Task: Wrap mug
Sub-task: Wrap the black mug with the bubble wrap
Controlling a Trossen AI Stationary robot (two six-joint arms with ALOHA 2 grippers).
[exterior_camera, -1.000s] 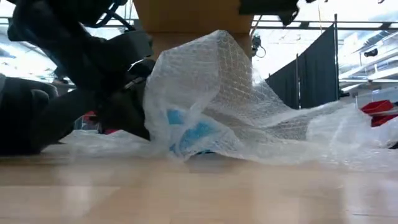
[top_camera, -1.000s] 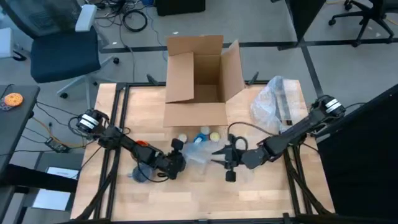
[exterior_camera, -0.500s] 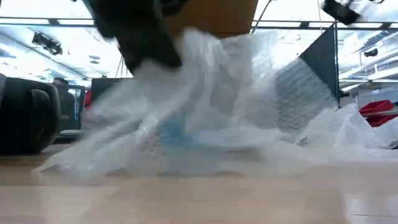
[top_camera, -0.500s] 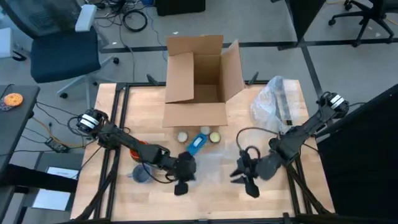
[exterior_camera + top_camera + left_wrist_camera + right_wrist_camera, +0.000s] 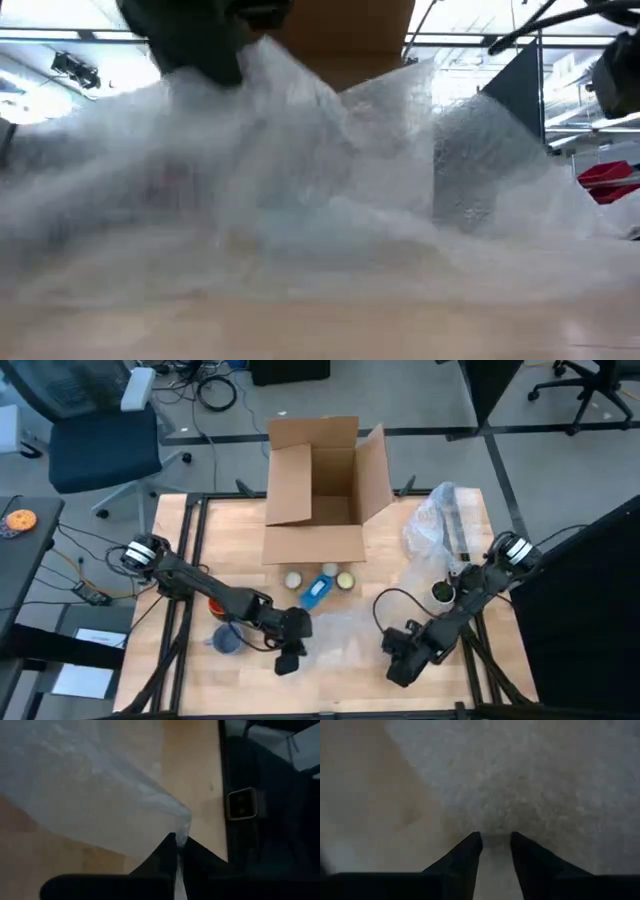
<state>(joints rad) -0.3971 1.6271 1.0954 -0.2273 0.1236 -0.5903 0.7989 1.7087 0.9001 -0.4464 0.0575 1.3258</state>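
Note:
A clear bubble wrap sheet (image 5: 345, 630) lies spread on the near middle of the table and fills the low view (image 5: 320, 200). A flat blue object (image 5: 315, 592) lies beyond the sheet, in front of the cardboard box, uncovered. My left gripper (image 5: 288, 657) is shut on the sheet's near left part. My right gripper (image 5: 400, 663) is partly open over its near right part. Both stand close to the table's near edge. My left gripper pinches a bunched corner of the wrap (image 5: 181, 827) between its two fingers. The sheet fans out from the fingertips over the wood and rises in a fold. My right gripper has no wrap between its two fingers, which are tipped down at the table. The sheet beyond the fingers lies spread on the table.
An open cardboard box (image 5: 320, 490) stands at the far middle. Two small pale round things (image 5: 293, 581) (image 5: 347, 580) flank the flat blue object. A bag of wrap (image 5: 445, 525) lies at the far right with a dark cup (image 5: 442, 594) before it. The grey-blue mug (image 5: 225, 640) sits near left.
Both grippers have gone toward the table's near edge, the right one also rightward, only the left one shut on the wrap. The wrap, heaped over the flat blue object before, has been drawn nearer and spread out flatter. The flat blue object now lies uncovered beyond it.

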